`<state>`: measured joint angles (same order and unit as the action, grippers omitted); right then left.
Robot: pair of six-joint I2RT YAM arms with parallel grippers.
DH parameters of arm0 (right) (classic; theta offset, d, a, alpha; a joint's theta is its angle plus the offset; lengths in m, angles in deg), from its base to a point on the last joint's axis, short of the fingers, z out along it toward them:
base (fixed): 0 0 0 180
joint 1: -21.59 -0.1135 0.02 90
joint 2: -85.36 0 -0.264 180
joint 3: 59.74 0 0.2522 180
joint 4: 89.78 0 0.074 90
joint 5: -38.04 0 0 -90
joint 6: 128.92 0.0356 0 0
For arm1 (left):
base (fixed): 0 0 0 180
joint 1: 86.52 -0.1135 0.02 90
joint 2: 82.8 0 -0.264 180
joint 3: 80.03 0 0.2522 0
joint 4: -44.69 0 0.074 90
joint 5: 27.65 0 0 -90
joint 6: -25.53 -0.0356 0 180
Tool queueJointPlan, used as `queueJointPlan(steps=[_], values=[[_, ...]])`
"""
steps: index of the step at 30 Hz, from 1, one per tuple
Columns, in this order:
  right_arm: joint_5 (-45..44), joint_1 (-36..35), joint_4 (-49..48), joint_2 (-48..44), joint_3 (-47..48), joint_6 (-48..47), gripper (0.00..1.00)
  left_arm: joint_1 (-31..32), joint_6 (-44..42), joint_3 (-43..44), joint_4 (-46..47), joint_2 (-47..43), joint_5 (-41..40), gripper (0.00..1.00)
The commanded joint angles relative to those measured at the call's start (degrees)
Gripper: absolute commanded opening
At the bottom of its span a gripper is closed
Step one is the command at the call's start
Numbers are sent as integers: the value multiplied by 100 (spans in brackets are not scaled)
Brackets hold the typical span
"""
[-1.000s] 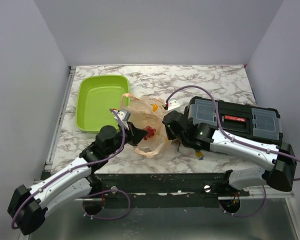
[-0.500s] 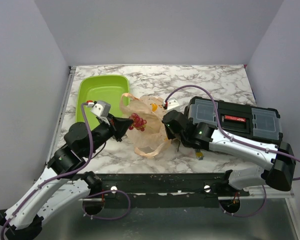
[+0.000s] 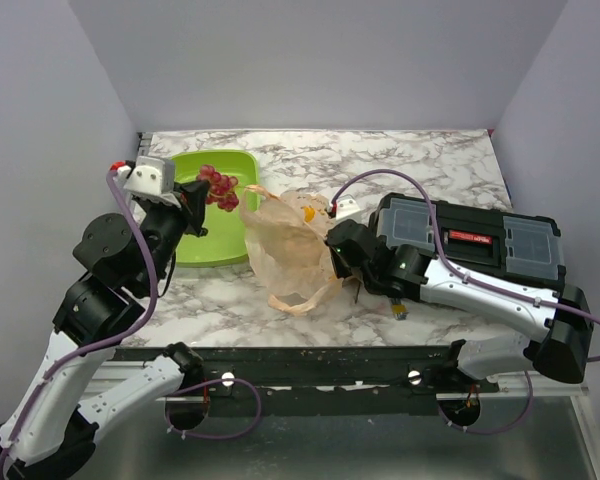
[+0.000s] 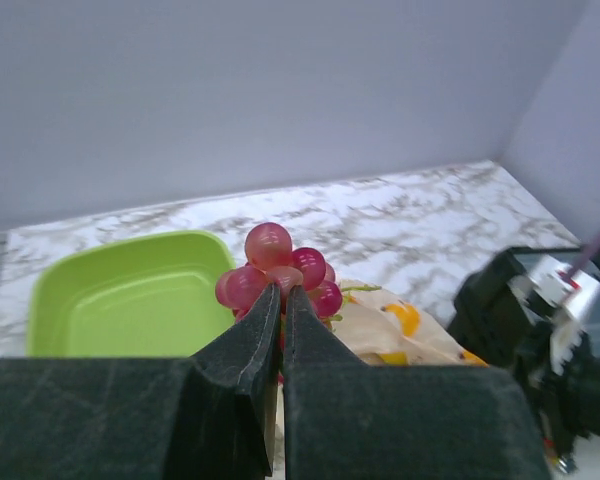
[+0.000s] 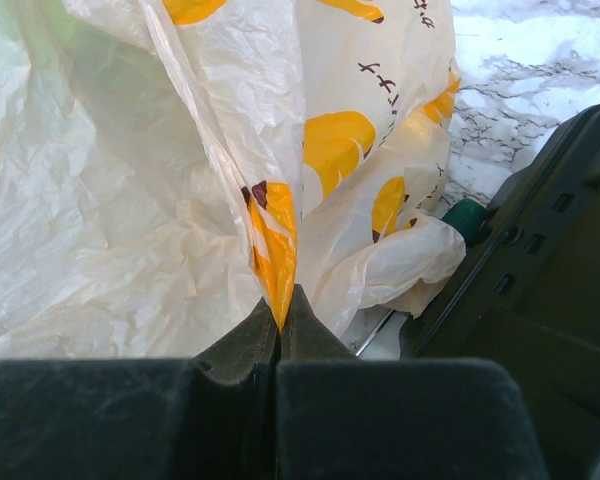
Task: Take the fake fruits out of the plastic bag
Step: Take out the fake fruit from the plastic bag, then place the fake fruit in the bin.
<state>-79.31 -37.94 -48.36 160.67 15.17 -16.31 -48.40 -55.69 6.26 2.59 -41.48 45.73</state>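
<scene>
My left hand (image 4: pixel 282 296) grips the red grapes (image 4: pixel 273 258) at its fingertips, over the green tray's (image 3: pixel 185 205) edge; my right hand (image 5: pixel 278 306) is clamped tight on the plastic bag (image 5: pixel 120 190).

The bunch of small, glossy dark red grapes (image 3: pixel 220 187) is held clear of the table in the upper left of the top view, pinched in the closed left gripper (image 4: pixel 282 300). The plastic bag (image 3: pixel 285 245), thin, crinkled and peach-beige with orange fruit prints, slumps at centre frame. 1 fold is nipped by the right gripper (image 5: pixel 278 300), and a loop handle lies toward the lower edge.
</scene>
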Motion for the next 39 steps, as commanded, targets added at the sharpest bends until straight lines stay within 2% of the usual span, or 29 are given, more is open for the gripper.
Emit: queueJointPlan(steps=[1,4,6,13,17,26,28,31,39], values=[[-44,27,-116,-150,64,68,1,-248,-587,207,334,256,-1310,0],[-78,27,-162,-174,5,50,1,-550,-539,-89,1027,314,-1590,0],[-40,29,-182,-196,11,49,1,-891,-473,-254,1366,429,-1470,0],[116,23,-242,-272,-10,-95,1,-2299,464,219,1054,1547,-301,0],[131,29,-229,-298,12,-124,1,-2834,772,277,1324,2216,-89,0],[212,28,-200,-351,82,-56,1,-3659,1795,444,1568,3962,401,0],[314,29,-216,-373,40,-15,1,-3761,1950,530,1629,4436,305,0],[347,31,-254,-387,-34,22,1,-4067,2066,1102,1215,5264,736,0],[507,34,-252,-442,-17,133,1,-4210,2077,1151,1541,5920,1270,0]])
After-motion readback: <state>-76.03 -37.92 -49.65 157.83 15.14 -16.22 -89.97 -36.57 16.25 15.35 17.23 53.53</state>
